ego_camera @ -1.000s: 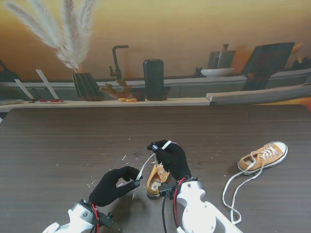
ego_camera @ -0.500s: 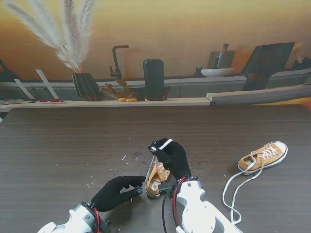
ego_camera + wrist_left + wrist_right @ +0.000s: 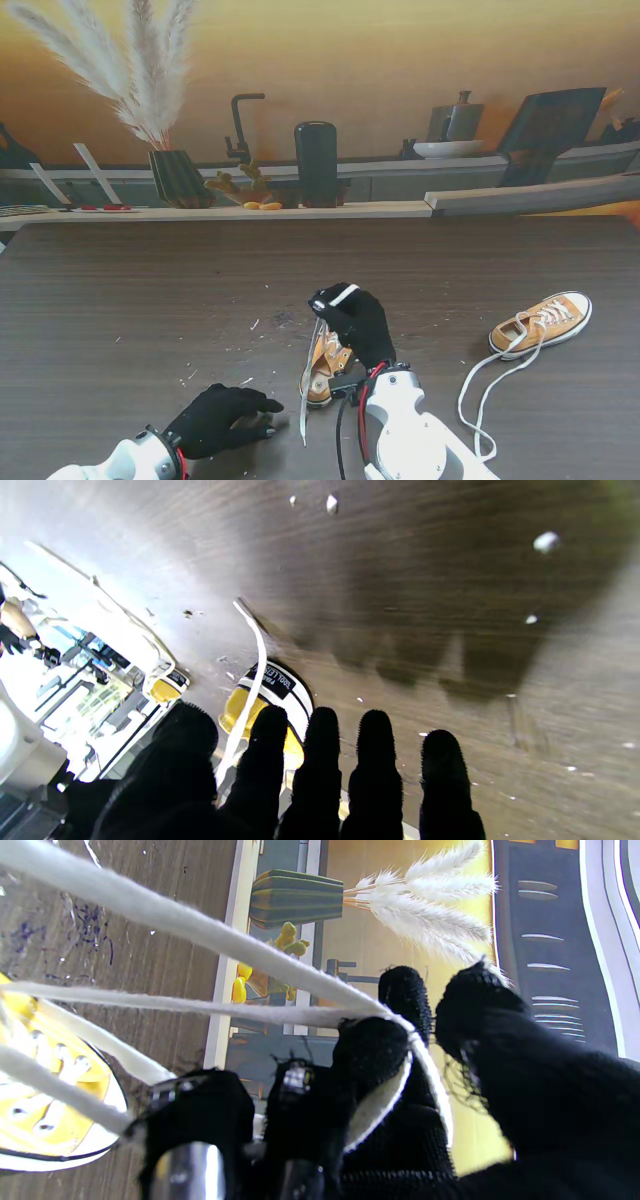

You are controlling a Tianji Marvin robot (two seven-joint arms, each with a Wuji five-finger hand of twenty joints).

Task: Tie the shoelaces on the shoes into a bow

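Observation:
A yellow sneaker (image 3: 320, 368) lies on the dark table just nearer to me than my right hand (image 3: 352, 318). That hand is raised over the shoe and shut on its white lace (image 3: 343, 296). In the right wrist view the lace (image 3: 200, 935) runs taut in several strands from the sneaker (image 3: 50, 1100) to my fingers (image 3: 370, 1050). One loose strand (image 3: 306, 400) hangs down beside the shoe's heel. My left hand (image 3: 218, 420) rests low at the near left, fingers spread and empty. In the left wrist view its fingers (image 3: 320, 760) point at the sneaker's heel (image 3: 277, 682) and the hanging lace (image 3: 256, 665).
A second yellow sneaker (image 3: 543, 322) lies to the right, its untied laces (image 3: 480, 395) trailing toward me. Small white crumbs (image 3: 250, 325) dot the table. At the far edge stand a vase of pampas grass (image 3: 178, 175) and a dark cylinder (image 3: 316, 163).
My left hand let go of the lace, drew back toward me and to the left, and dropped to the table. The freed strand now hangs from my right hand, which stayed at the same height.

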